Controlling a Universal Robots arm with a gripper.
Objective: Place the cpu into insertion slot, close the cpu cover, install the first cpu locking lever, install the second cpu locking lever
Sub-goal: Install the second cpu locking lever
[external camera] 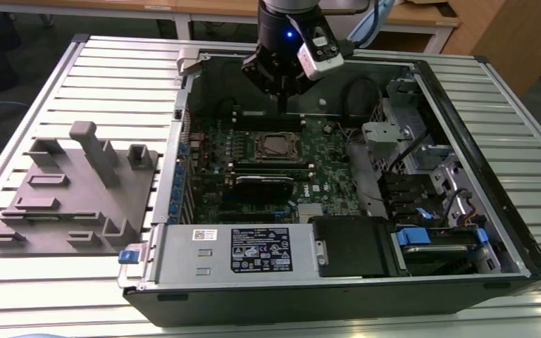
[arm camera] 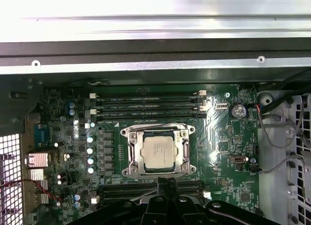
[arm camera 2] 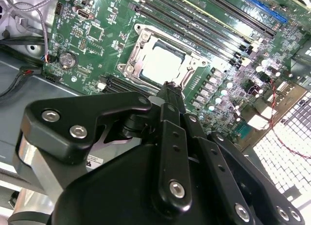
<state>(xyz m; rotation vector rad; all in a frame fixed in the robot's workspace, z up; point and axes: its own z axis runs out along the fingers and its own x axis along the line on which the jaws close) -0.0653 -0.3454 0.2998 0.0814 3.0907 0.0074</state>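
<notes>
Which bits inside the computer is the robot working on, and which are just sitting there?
For the job:
cpu, sitting in the insertion slot
cpu cover, lying closed around it
tool, just beside the socket

Just there:
memory slots
coin battery
power supply
grey fixture block outside the case

No print legible. White and black rectangular labels (external camera: 259,248) on the grey metal power-supply box carry print too small to read, as does the silver-grey square cpu (arm camera: 158,151) top in the first wrist view.
</notes>
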